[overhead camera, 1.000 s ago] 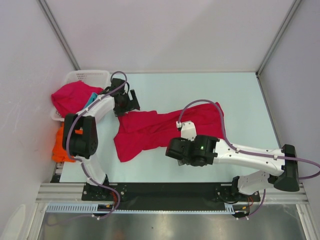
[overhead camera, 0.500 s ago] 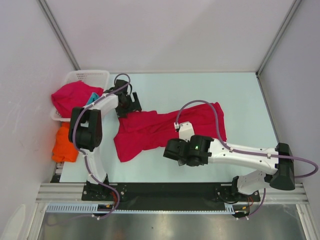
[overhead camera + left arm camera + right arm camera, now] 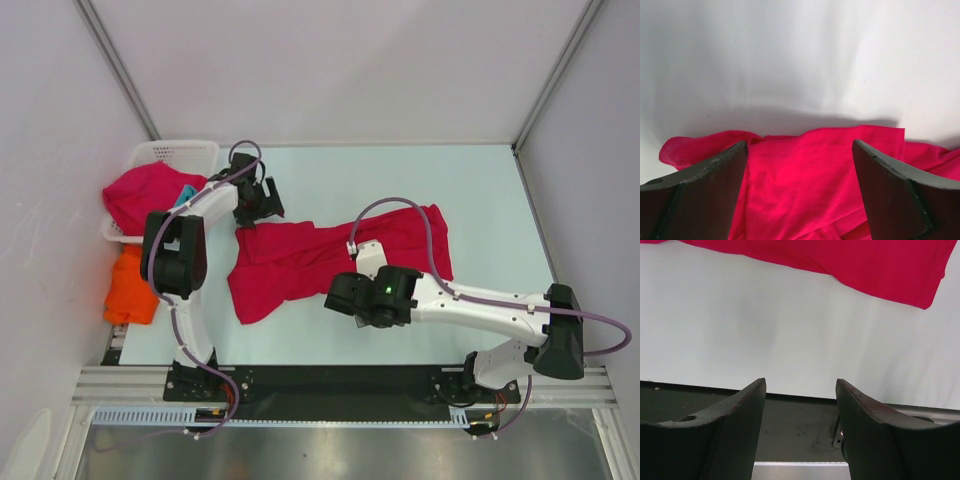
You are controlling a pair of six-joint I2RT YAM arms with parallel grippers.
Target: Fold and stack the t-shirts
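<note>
We see one crimson t-shirt (image 3: 330,250) spread, rumpled, across the middle of the table (image 3: 480,190). Its far-left corner lies between the wide-spread fingers of the left gripper (image 3: 800,150), which grasps nothing. The right gripper (image 3: 800,385) is likewise released and empty, over bare table just on the near side of that shirt's hem. At the left edge a second crimson t-shirt (image 3: 140,190) drapes over the white basket (image 3: 180,152) beside a teal t-shirt (image 3: 184,197), with an orange t-shirt (image 3: 130,290) lying nearer.
</note>
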